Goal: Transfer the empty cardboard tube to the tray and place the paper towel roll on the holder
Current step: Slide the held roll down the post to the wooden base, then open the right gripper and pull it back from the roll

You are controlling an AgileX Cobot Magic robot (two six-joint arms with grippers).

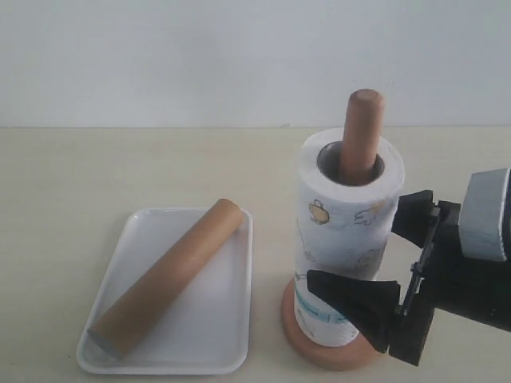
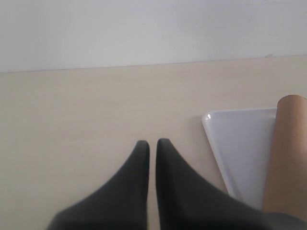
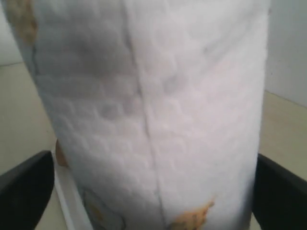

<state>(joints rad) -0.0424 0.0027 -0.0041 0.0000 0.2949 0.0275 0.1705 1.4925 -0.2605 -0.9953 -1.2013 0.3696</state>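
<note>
The brown cardboard tube point(image 1: 172, 275) lies diagonally inside the white tray point(image 1: 215, 335). On the wooden holder point(image 1: 363, 128), the printed paper towel roll point(image 1: 343, 215) stands upright, threaded over the dowel and resting low on the disc base point(image 1: 319, 349). My right gripper point(image 1: 354, 247) is open, with one black finger on each side of the roll's lower half. In the right wrist view the roll point(image 3: 153, 96) fills the space between the fingers point(image 3: 26, 187), and a thin gap shows on one side. My left gripper point(image 2: 153, 142) is shut and empty over bare table, beside the tray point(image 2: 242, 143) and tube point(image 2: 288, 153).
Everything stands on a pale beige table point(image 1: 96, 167) with a white wall behind it. The right arm's black and grey body point(image 1: 471, 263) sits close to the holder, at the right edge of the exterior view. The left arm does not show in the exterior view.
</note>
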